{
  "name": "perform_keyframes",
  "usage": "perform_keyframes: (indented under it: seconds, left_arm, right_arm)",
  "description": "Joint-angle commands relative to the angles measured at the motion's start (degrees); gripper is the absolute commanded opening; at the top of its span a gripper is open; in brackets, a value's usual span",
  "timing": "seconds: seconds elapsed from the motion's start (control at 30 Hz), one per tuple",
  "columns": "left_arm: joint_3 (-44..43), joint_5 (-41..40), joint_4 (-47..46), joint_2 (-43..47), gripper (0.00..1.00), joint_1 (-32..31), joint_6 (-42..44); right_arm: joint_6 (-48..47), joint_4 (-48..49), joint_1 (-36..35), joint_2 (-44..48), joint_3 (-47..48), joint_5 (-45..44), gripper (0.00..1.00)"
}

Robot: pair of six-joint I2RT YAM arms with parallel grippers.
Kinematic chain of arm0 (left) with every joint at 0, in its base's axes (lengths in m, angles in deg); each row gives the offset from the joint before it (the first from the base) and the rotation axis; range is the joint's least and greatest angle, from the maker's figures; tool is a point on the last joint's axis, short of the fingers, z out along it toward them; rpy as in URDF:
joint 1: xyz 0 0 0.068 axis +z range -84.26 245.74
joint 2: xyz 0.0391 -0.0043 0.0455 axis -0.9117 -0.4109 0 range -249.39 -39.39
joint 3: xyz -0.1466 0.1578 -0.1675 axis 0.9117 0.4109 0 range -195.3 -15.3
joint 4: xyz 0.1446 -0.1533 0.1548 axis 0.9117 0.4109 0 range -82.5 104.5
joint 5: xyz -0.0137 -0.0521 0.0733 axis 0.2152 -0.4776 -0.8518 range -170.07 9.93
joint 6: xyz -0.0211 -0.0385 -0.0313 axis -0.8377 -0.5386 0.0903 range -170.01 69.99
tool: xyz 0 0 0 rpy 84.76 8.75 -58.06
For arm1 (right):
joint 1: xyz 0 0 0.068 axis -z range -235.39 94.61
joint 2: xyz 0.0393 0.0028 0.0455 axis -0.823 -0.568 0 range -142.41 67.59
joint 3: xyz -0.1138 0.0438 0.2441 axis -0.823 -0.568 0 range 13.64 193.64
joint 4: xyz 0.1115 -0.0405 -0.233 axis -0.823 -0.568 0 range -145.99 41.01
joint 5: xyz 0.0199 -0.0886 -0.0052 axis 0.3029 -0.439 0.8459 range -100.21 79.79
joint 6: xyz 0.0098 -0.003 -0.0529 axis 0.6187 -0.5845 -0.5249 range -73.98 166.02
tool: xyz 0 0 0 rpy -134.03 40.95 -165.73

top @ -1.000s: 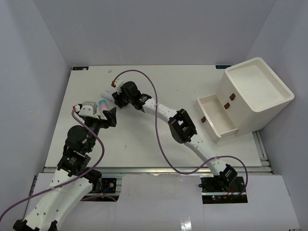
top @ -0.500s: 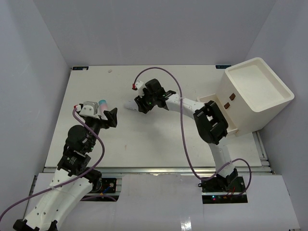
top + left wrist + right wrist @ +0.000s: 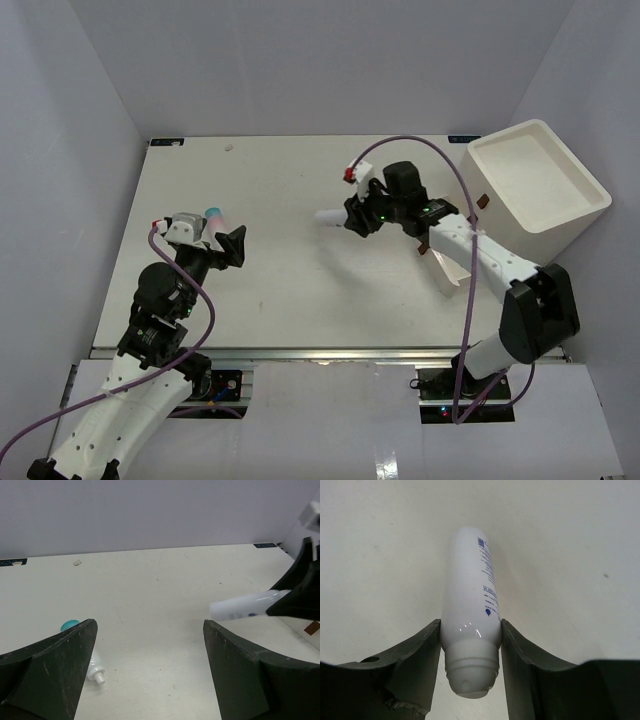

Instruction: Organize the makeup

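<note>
White tube (image 3: 470, 600) clamped in my right fingers (image 3: 415, 665); blue print visible in wrist view only. Left fingers (image 3: 55, 670), nine o'clock, released. Worktop (image 3: 300, 290) white, walls (image 3: 300, 60) grey.

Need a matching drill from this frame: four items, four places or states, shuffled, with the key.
Items
1. white tube
2. left gripper
3. teal-capped tube
4. white bin

Places or states
A. stands at the right end of the table
B. open, holding nothing
C. clamped between the fingers of the right gripper
D. lies on the table beside the left gripper

Pairs: 1-C, 2-B, 3-D, 4-A
</note>
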Motion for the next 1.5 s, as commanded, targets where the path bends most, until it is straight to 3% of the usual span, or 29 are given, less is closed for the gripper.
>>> perform_keyframes:
  seconds: [0.0,0.3,0.53,0.63,0.67,0.7,0.77,0.8,0.83,0.93,1.03,1.13,1.23,1.37,1.47]
  left_arm:
    - [-0.17,1.76,0.06,0.54,0.98,0.44,-0.60]
    - [-0.26,3.23,0.02,0.34,0.98,0.44,-0.96]
    - [-0.35,4.95,0.12,-0.57,0.98,0.44,-1.28]
    - [-0.35,4.98,0.30,-0.59,0.98,0.44,-1.29]
    - [-0.35,4.98,0.30,-0.54,0.98,0.44,-1.29]
    - [-0.35,5.06,0.27,-0.54,0.98,0.44,-1.29]
    - [-0.35,5.23,0.22,-0.67,0.98,0.44,-1.29]
    - [-0.35,5.29,0.26,-0.72,0.98,0.44,-1.34]
    - [-0.36,5.40,0.31,-0.84,0.98,0.44,-1.36]
    - [-0.51,5.94,0.39,-1.85,0.98,0.44,-1.44]
    - [-0.72,6.41,0.88,-3.11,0.98,0.44,-1.57]
    - [-0.97,6.73,1.37,-4.73,0.98,0.44,-1.82]
    - [-1.68,6.72,2.34,-7.45,0.98,0.44,-2.52]
    - [-3.04,6.51,4.15,-12.03,0.98,0.48,-4.20]
    - [-4.57,6.50,6.66,-17.18,0.98,1.43,-5.77]
  right_arm:
    - [-3.73,-1.35,8.30,11.87,-3.58,-1.28,0.08]
    - [-7.52,-4.74,19.86,27.76,-13.44,-15.30,0.08]
    - [-7.94,-0.77,22.52,29.01,-22.20,-24.50,0.08]
    - [-7.94,-0.27,23.38,27.74,-23.46,-23.86,0.08]
    - [-7.90,-0.27,23.53,27.45,-23.70,-23.48,0.11]
    - [-7.89,-0.34,23.69,26.94,-24.01,-23.16,0.23]
    - [-8.17,-0.90,23.81,26.28,-24.01,-22.12,0.56]
    - [-8.25,-1.54,23.87,26.19,-23.85,-21.72,0.68]
    - [-8.27,-2.23,23.91,26.21,-23.52,-21.19,0.76]
    - [-8.20,-4.32,23.91,27.14,-21.59,-18.65,0.82]
    - [-8.56,-8.03,23.92,28.34,-19.37,-14.61,0.87]
    - [-11.31,-12.24,24.00,30.10,-16.86,-3.64,0.92]
    - [-14.36,-15.79,23.91,30.02,-14.14,8.24,0.92]
    - [-16.98,-18.91,23.91,25.93,-13.04,32.84,0.90]
    - [-18.45,-20.28,23.91,20.79,-12.61,42.28,0.88]
